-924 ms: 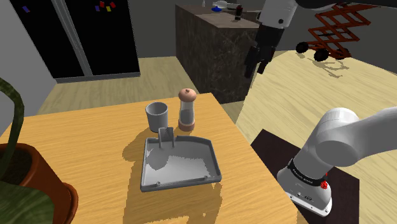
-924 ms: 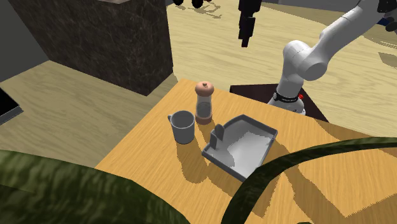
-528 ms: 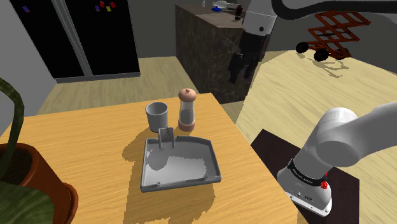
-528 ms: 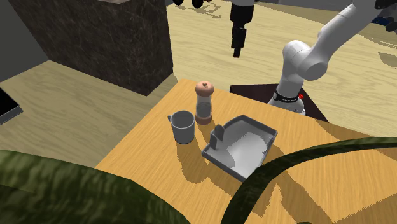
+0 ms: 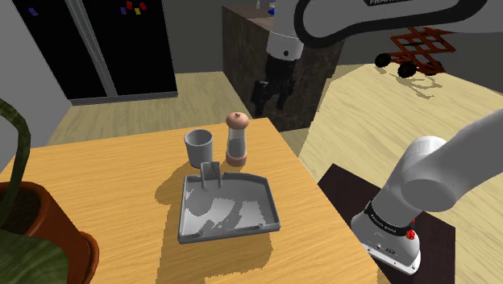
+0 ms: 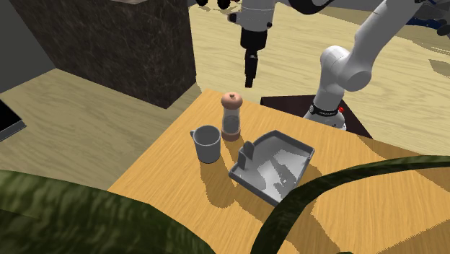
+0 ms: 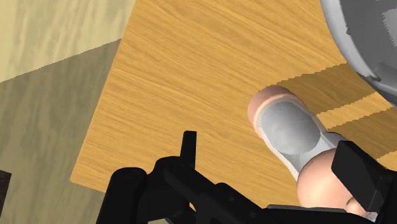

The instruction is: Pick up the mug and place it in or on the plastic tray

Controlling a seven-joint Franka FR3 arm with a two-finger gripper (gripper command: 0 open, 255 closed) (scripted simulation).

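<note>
A grey mug [image 5: 199, 146] [image 6: 207, 143] stands upright on the wooden table [image 5: 121, 185], its handle toward the second exterior view's left. Close beside it stands a pepper mill [image 5: 235, 139] [image 6: 231, 115] with a peach top. A grey tray [image 5: 228, 208] [image 6: 275, 166] with a raised handle lies just in front of both. My black gripper [image 5: 268, 98] [image 6: 250, 77] hangs open and holds nothing, well above the table's far edge and a little beyond the mill. In the wrist view the open gripper [image 7: 267, 145] looks down on the mill [image 7: 289, 130], with the tray's rim [image 7: 356, 44] beyond it.
A dark stone counter [image 5: 266, 56] rises behind the table. A potted plant [image 5: 32, 234] stands at the table's near corner in the shoulder view's left, and its leaves [image 6: 324, 195] cross the second exterior view. The robot's stand [image 5: 391, 234] sits beside the table.
The arm has swung toward the shoulder view's left and come lower, carrying the gripper from over the floor to above the table's far edge near the mill. The fingers stayed open.
</note>
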